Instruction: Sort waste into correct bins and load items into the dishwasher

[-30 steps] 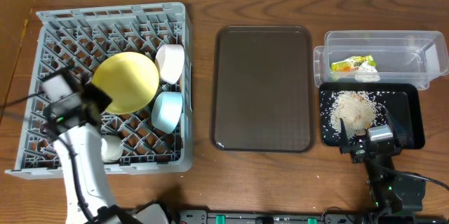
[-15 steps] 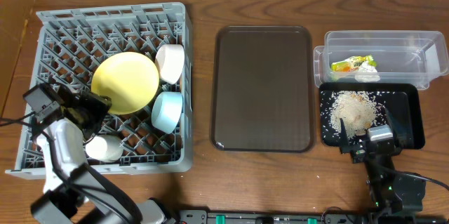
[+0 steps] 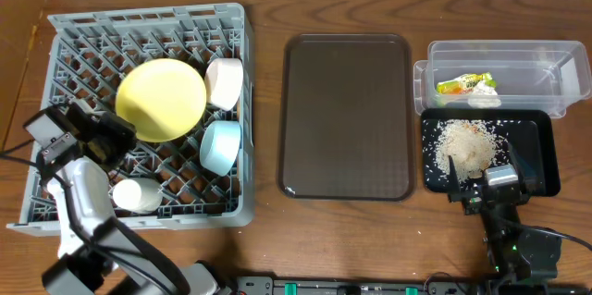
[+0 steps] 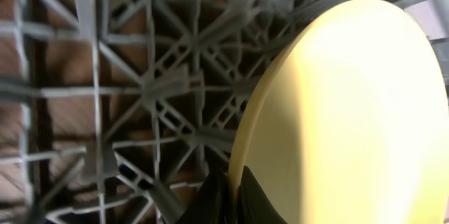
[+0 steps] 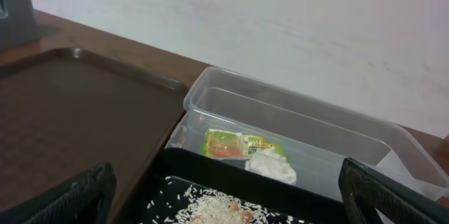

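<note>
1 glossy yellow plate (image 3: 162,99) leans in the rack (image 3: 148,13), open rows beside. Left gripper (image 4: 235,199) pressed together; right gripper (image 5: 228,203) spread.

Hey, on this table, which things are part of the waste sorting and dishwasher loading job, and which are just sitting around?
Part of the job: dish rack, yellow plate, white bowl, blue bowl, white cup, clear tub, snack wrapper, crumpled paper, black tray, rice scraps.

Just lying about: brown serving tray.

print on the snack wrapper (image 5: 238,143) is too small to read.
</note>
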`<state>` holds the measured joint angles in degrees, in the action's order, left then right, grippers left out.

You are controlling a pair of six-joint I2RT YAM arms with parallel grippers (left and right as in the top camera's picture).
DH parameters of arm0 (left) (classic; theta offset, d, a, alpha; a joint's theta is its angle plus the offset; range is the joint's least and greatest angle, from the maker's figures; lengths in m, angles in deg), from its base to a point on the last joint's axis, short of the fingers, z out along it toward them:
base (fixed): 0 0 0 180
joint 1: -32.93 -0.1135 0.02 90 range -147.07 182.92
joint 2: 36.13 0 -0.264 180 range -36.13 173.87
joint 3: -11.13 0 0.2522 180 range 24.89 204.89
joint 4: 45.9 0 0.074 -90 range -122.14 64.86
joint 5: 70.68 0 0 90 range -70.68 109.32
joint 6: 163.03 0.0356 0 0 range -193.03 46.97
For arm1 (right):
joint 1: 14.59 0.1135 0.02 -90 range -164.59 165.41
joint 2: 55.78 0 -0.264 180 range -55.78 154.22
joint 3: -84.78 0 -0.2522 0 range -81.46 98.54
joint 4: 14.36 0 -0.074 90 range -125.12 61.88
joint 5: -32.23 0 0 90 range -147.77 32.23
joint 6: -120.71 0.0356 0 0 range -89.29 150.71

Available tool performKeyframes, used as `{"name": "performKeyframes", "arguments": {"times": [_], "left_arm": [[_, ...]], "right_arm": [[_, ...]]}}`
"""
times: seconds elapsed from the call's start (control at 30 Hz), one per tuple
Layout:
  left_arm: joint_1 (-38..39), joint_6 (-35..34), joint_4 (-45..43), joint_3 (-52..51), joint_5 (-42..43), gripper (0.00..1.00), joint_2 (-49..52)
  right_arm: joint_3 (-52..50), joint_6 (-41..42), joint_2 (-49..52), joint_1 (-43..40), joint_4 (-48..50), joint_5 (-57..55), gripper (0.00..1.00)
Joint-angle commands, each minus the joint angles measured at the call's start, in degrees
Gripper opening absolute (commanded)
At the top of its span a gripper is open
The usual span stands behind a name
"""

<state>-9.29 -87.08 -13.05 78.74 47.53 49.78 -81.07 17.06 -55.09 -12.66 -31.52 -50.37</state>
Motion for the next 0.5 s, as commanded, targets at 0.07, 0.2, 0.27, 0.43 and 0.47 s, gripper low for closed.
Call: {"name": "performKeyframes", "arguments": {"times": [0.07,0.2,0.27,0.43,0.47], "left_arm": [[0.1,6.6,-1.7,0.1,-10.2,0.08,-8.3],[0.2,10.7,-3.7,0.1,-13.0,0.08,-9.8],[0.2,11.4,-4.1,0.1,-14.4,0.07,-9.8],[0.8,14.4,-5.1,0.1,-15.6,0.08,-9.8],[1.4,14.8,-5.5,0.1,-16.5,0.07,-9.8]], "right_arm": [[-0.1,0.8,-0.2,-0.5,-0.2,-0.3,0.99],[-0.1,0.8,-0.2,-0.5,-0.2,-0.3,0.99],[-0.1,0.8,-0.2,-0.5,-0.2,-0.3,0.99],[-0.1,0.8,-0.2,-0.5,-0.2,-0.3,0.99],[-0.1,0.8,-0.2,-0.5,-0.2,-0.3,0.99]]}}
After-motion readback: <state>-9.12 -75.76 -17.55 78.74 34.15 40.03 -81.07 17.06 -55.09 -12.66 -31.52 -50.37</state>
